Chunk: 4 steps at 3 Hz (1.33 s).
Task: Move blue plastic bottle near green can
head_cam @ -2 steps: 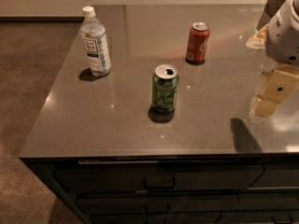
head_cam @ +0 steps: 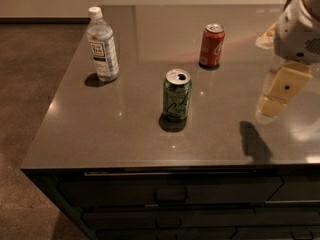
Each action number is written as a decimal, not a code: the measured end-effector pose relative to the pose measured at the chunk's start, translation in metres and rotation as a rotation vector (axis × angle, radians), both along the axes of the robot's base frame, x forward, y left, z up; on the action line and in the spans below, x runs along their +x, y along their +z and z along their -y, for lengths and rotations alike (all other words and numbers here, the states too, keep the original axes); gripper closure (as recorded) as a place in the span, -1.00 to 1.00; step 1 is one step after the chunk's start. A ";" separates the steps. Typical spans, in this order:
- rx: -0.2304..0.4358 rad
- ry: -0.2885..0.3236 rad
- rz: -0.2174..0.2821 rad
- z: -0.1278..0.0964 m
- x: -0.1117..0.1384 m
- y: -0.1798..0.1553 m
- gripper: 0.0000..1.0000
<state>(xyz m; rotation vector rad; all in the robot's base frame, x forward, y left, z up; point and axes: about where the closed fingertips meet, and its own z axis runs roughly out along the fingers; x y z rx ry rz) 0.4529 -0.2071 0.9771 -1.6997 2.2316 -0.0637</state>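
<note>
The blue plastic bottle (head_cam: 103, 45) stands upright near the counter's left edge: clear bluish plastic, white cap, white label with dark print. The green can (head_cam: 177, 94) stands upright near the middle of the counter, to the right of the bottle and closer to the front, with a silver top. My gripper (head_cam: 278, 95) hangs over the right side of the counter, well to the right of the green can and far from the bottle. It holds nothing that I can see.
A red-orange soda can (head_cam: 211, 45) stands behind and to the right of the green can. The dark grey counter (head_cam: 125, 134) has drawers below its front edge. Brown floor lies to the left. A pale part of my gripper is at the far right.
My gripper has moved slightly to the left over the right side of the counter. The bottle and both cans have not moved.
</note>
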 end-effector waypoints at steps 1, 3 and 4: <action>0.066 -0.010 -0.019 -0.017 0.027 0.000 -1.00; 0.204 0.009 -0.010 -0.074 0.091 0.009 -1.00; 0.298 0.013 0.011 -0.126 0.139 0.013 -1.00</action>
